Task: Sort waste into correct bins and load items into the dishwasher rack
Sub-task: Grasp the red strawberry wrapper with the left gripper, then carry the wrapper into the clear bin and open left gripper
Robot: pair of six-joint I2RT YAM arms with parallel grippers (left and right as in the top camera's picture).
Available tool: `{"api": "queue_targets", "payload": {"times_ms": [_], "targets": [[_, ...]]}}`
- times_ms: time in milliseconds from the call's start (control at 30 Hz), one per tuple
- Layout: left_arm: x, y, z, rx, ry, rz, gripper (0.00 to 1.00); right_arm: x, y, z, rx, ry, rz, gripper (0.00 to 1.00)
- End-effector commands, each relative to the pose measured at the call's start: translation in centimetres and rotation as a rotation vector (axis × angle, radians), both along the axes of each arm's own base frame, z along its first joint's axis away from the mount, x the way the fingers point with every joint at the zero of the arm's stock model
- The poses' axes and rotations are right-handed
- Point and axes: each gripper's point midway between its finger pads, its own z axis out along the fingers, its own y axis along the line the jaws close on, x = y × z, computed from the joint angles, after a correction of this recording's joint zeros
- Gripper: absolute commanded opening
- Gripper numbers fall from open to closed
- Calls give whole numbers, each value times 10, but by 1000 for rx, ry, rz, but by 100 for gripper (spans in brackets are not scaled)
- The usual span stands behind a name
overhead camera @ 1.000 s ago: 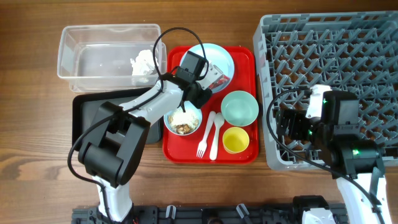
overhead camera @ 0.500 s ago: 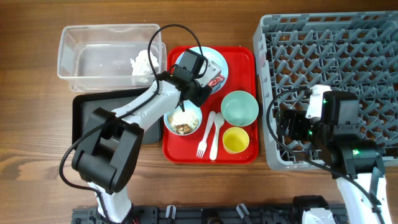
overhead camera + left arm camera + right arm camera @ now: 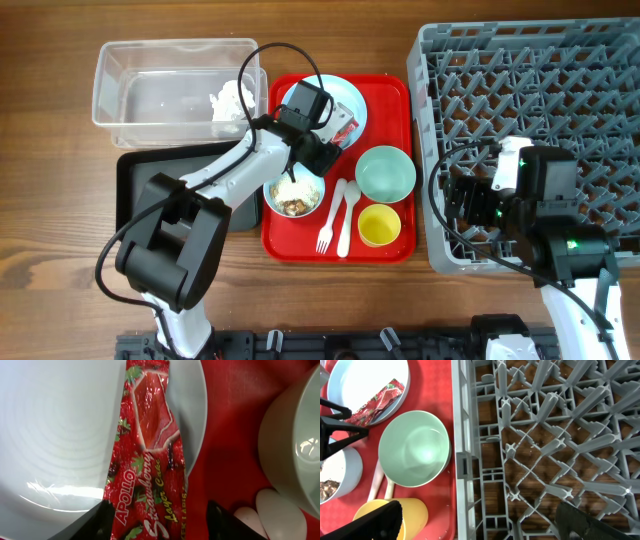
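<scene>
By the front-right edge the right gripper [image 3: 480, 526] hangs wide open, empty, over the grey lattice plastic rack [image 3: 545, 435]. Toward the far edge the left gripper [image 3: 162, 521] stands open astride the small red snack wrapper [image 3: 150, 455] on the round pale-blue plate [image 3: 55, 435]. Best to sink lower, pinch the foil only, then lift straight, clear of the plate.

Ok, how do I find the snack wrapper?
Look at the red tray in the middle of the table, then at the round pale-blue plate at its far end. The wrapper lies on that plate: it is the only shiny red thing with strawberries and writing on it.
</scene>
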Motion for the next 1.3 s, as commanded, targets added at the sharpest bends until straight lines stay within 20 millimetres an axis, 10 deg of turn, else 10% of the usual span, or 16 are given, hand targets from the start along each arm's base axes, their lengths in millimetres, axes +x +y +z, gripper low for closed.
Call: {"api": "queue_targets", "payload": {"times_ms": [0, 333, 667, 733, 767, 867, 1067, 1267], "targets": [[-1, 3, 3, 21, -8, 0, 57, 3, 3, 10, 22, -25, 1, 100], [6, 8, 0, 51, -35, 21, 5, 3, 3, 10, 21, -26, 1, 100], [32, 8, 39, -7, -167, 141, 4, 3, 3, 11, 21, -27, 1, 100], [40, 3, 49, -50, -203, 163, 19, 4, 3, 11, 21, -29, 1, 100], [42, 2, 49, -57, -209, 161, 68, 4, 3, 11, 21, -29, 1, 100], [43, -1, 34, -53, -189, 152, 84, 4, 3, 11, 22, -29, 1, 100], [52, -6, -2, -42, -173, 152, 91, 3, 3, 11, 22, -28, 1, 99], [53, -3, -28, -24, -141, 161, 72, 3, 3, 11, 22, -28, 1, 100]]}}
